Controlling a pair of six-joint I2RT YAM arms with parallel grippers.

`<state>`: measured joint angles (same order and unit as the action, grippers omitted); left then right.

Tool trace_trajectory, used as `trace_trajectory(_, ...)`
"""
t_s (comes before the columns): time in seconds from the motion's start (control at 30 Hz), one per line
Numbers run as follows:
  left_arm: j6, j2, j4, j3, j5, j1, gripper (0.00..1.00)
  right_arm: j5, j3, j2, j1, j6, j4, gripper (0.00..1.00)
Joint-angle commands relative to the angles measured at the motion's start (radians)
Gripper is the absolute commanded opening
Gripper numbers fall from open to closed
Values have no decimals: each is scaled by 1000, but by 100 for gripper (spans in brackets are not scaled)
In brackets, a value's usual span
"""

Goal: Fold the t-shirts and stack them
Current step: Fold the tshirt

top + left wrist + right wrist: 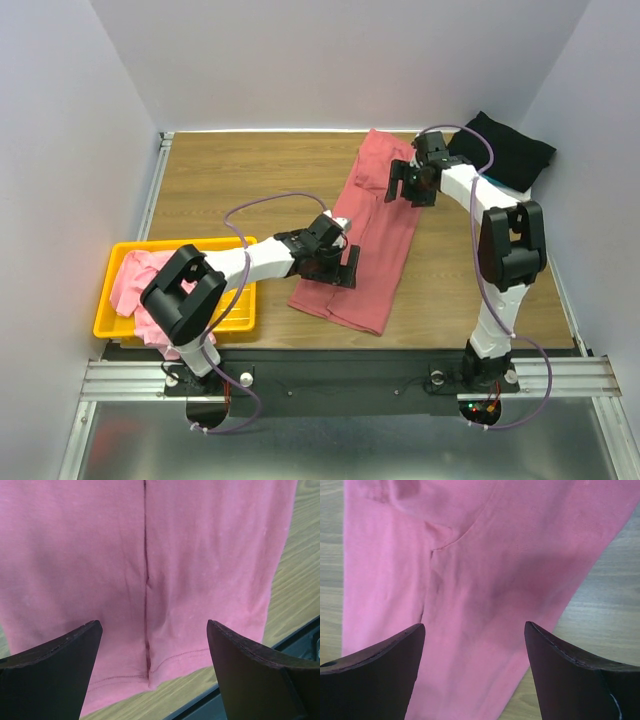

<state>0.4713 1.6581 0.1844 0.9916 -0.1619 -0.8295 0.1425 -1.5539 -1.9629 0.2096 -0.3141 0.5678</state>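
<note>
End effector check first: in the overhead view the left end effector sits over the near end of the big dusty-red cloth t-shirt, and the right end effector is over its far end. The shirt lies as a long narrow strip running diagonally across the wooden counter, so I'd say the lengthwise fold is done and the crosswise fold is up now. A black cloth t-shirt lies folded at the far right corner, and a light pink cloth t-shirt spills out of the yellow slotted plastic basket at near left, not folded yet. In the left wrist view, the left end effector is spread wide with nothing between its jaws, hovering above the stitched hem and the seam where the two folded edges meet. The right wrist view looks about the same: the right end effector is wide open and empty over the wrinkled sleeve area. Next move, my guess, is for both to drop, pinch all layers at one end, and carry it over to the other without the strip splaying open.
</note>
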Motion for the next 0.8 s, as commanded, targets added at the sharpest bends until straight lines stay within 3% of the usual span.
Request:
trace_trajectory(0.0, -26, 23, -66, -25, -21, -23, 99, -32, 11, -46, -4, 13, -52, 86)
trace_trajectory(0.3, 55, 98, -144, -64, -118, -92, 99, -52, -43, -162, -4, 21, -60, 86)
trace_trajectory(0.77, 113, 264, -157, 122, -269, -217, 99, 25, -215, -333, -4, 30, -60, 86)
